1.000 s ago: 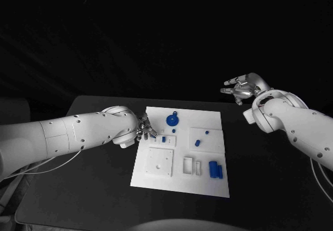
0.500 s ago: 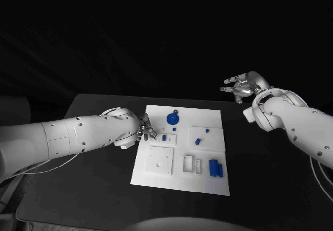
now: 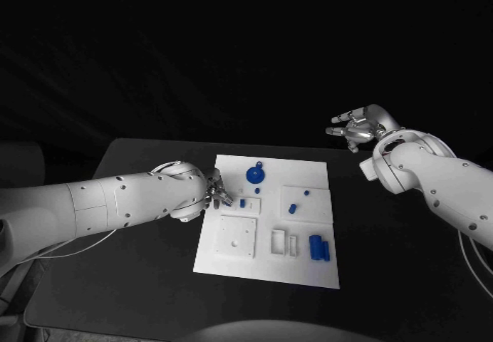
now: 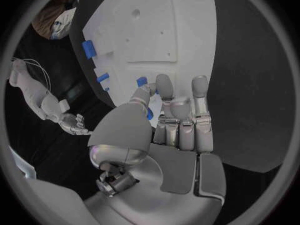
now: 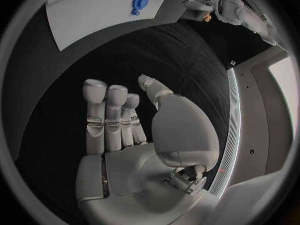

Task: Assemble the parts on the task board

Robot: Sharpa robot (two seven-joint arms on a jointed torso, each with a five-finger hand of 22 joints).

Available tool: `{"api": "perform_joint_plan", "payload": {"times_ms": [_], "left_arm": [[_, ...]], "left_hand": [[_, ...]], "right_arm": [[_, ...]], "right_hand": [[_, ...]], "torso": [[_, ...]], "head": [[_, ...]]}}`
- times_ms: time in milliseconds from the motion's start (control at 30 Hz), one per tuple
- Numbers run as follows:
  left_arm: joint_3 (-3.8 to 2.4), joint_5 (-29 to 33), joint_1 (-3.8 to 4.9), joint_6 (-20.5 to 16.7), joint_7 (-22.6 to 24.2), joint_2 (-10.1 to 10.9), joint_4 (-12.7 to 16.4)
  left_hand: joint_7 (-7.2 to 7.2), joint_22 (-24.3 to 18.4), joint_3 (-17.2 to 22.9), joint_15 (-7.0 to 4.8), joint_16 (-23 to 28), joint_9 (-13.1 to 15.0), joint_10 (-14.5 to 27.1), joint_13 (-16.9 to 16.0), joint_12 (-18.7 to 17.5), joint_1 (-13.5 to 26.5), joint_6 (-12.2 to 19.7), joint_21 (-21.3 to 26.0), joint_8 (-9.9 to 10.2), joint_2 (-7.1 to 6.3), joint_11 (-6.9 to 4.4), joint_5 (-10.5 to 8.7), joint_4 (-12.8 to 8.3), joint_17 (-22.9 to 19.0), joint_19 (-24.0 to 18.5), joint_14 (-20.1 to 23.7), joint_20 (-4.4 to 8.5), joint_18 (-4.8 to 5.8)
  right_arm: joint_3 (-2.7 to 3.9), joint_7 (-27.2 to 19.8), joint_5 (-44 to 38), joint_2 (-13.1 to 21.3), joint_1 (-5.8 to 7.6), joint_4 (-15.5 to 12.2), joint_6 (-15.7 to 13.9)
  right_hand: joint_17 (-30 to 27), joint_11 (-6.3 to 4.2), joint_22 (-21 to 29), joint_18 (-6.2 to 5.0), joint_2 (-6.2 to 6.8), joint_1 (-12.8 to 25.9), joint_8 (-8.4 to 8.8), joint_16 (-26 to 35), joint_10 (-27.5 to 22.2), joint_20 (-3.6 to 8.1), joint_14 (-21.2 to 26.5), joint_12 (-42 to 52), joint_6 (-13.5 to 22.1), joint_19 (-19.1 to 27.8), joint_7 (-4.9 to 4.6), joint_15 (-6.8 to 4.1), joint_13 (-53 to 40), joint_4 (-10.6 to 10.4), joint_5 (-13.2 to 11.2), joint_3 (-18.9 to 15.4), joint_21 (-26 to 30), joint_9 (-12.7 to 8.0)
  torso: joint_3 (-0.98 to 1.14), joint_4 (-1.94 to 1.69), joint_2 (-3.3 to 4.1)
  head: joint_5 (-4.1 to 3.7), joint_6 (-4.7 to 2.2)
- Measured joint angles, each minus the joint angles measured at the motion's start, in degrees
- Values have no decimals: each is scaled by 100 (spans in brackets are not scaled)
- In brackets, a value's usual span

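A white task board (image 3: 269,265) lies in the middle of the black tabletop (image 3: 123,285), with small blue parts spread over its far and right-hand areas. The robot's left hand (image 3: 215,191) sits at the board's left edge, fingers drawn together over a small blue part (image 4: 149,114) beside the raised white block (image 3: 242,206); the left wrist view shows blue between the thumb and the fingertips (image 4: 164,80), but whether the piece is truly pinched cannot be told. A round blue part (image 3: 255,174) with a small tab lies on the far half of the board, just beyond the left hand. A short blue part (image 3: 293,209) rests on a square white block (image 3: 304,201) toward the right side. Two oblong blue parts (image 3: 320,249) lie side by side near the board's right edge, next to a narrow white frame (image 3: 281,243). A larger square white plate (image 3: 237,238) sits on the board's near left area. The right hand (image 3: 355,127) is raised well away from the board beyond the tabletop's far right corner, fingers close together and holding nothing. No writing or label can be read on the board or the parts.
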State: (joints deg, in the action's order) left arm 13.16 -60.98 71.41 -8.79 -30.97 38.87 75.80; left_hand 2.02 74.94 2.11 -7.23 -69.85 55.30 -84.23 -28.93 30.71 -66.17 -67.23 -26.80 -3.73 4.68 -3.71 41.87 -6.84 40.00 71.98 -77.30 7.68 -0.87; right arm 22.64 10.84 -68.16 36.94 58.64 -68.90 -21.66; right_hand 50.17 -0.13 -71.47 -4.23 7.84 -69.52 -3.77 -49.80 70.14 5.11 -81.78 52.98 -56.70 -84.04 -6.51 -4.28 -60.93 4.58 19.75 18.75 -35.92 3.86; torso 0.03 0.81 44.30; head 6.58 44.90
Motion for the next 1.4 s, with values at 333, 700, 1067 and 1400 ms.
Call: {"api": "perform_joint_plan", "payload": {"times_ms": [333, 700, 1067, 1400], "left_arm": [[-5, -33, -12, -10, 9, -28, -28], [-5, -46, -15, -6, 13, -45, -52], [4, -141, -25, 42, 16, -102, -98], [4, -206, -33, 114, 16, -116, -110]], "left_hand": [[-2, -1, 0, 1, 0, 161, 0, 0, 0, 0, 2, 0, 13, 0, 0, 0, -1, -1, 0, 0, 0, 0], [-3, -1, 0, 3, 0, 214, 0, -1, 0, -1, 3, 0, 1, 0, 0, -2, -1, -1, 0, 0, 0, 0], [12, -2, 0, 10, 0, 324, 0, 9, -1, -1, -12, 0, 3, 0, 0, 10, -1, 9, 0, -6, 0, 0], [12, -2, 0, 11, 0, 404, 0, 8, -1, -1, -12, 0, 14, 0, 0, 10, -1, 8, 0, -6, 0, 0]], "right_arm": [[0, 0, 1, 2, -2, -1, 2], [0, 0, 1, 5, -4, -3, 4], [0, 0, 2, 17, -5, -3, 6], [0, 2, 2, 19, -6, -2, 7]], "right_hand": [[0, 1, 5, 0, 0, 0, 0, 0, 1, 0, 0, 0, -5, 0, -5, 0, 0, 0, 23, 0, 0, 0], [-1, 3, 5, 0, 0, 0, 0, 0, 3, 0, 0, 0, -5, 0, -6, 0, 0, 0, 22, 0, 0, 0], [-1, 12, 5, 0, 0, 0, 0, 0, 12, 0, 0, 0, -12, 0, -13, 0, 0, 0, 22, 0, 0, 0], [2, 22, 4, 0, 0, 0, 0, 0, 22, 0, 0, 0, -14, 0, -15, 0, 0, 0, 22, 0, 0, 0]], "torso": [[0, -3, 0], [1, -3, -1], [3, 0, -1], [0, 0, -1]], "head": [[-9, -2], [-15, 1], [-22, 10], [-39, 19]]}}
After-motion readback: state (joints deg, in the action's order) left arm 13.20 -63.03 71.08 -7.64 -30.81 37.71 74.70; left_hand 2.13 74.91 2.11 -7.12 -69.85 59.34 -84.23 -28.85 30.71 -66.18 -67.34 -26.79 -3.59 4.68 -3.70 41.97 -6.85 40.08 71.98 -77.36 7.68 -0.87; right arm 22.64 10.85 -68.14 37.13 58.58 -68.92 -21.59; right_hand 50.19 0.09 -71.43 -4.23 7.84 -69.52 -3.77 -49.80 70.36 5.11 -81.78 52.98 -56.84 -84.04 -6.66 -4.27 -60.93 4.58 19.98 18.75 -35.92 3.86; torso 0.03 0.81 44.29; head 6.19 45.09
